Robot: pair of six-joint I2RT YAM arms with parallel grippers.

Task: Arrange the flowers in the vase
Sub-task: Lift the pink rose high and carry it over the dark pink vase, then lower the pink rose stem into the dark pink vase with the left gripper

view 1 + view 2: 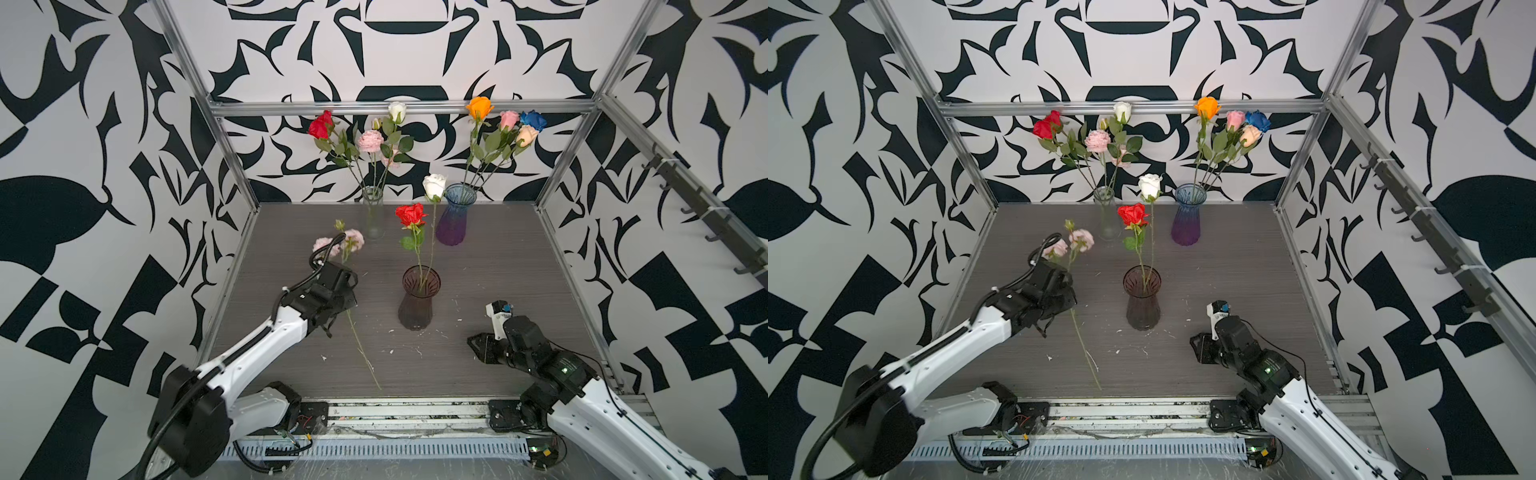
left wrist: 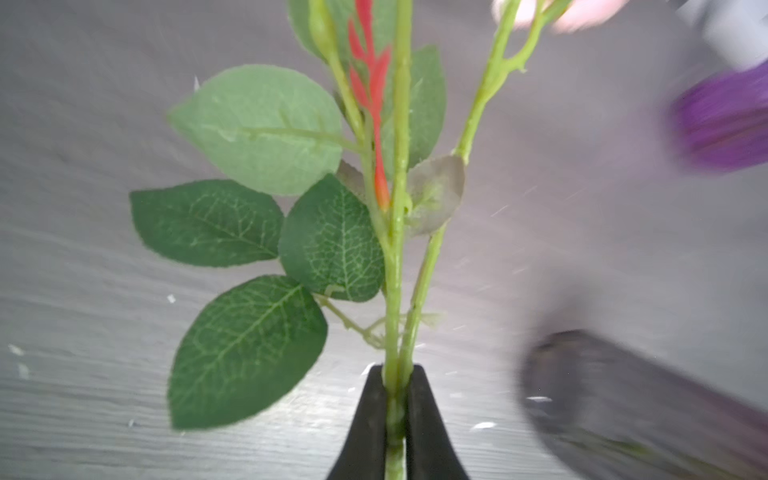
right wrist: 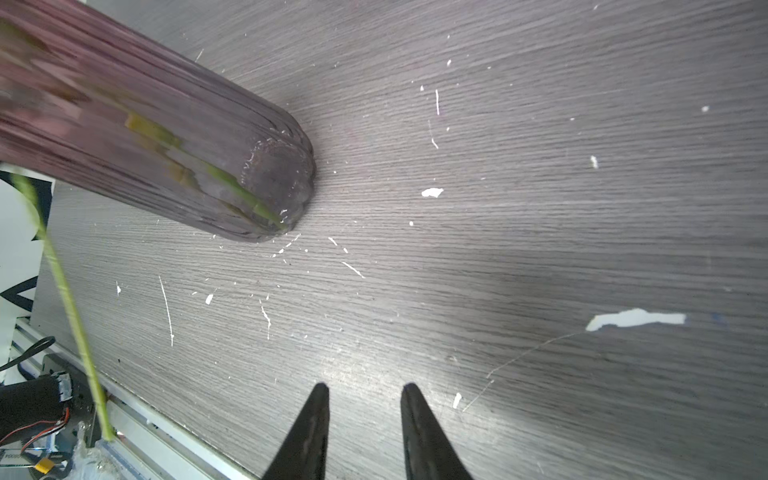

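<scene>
Dark vase [image 1: 420,305]: being targeted, standing well aside of the left jaws, with two roses [image 1: 411,215] inside.
Pink-bloomed stem [image 2: 392,291]: being clenched between the jaws of the left gripper [image 2: 395,376]; it should be raised until the tail trailing behind them is clearing the vase.
Right gripper [image 3: 365,388]: being held parted, with nothing between the jaws.
Views: the pinch is being shown by the left wrist view only; in both top views it is being hidden.

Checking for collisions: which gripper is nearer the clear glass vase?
Left. The left gripper, holding a pink flower, is front-left of the clear glass vase; the right gripper lies farther, front-right past the dark vase.
</scene>
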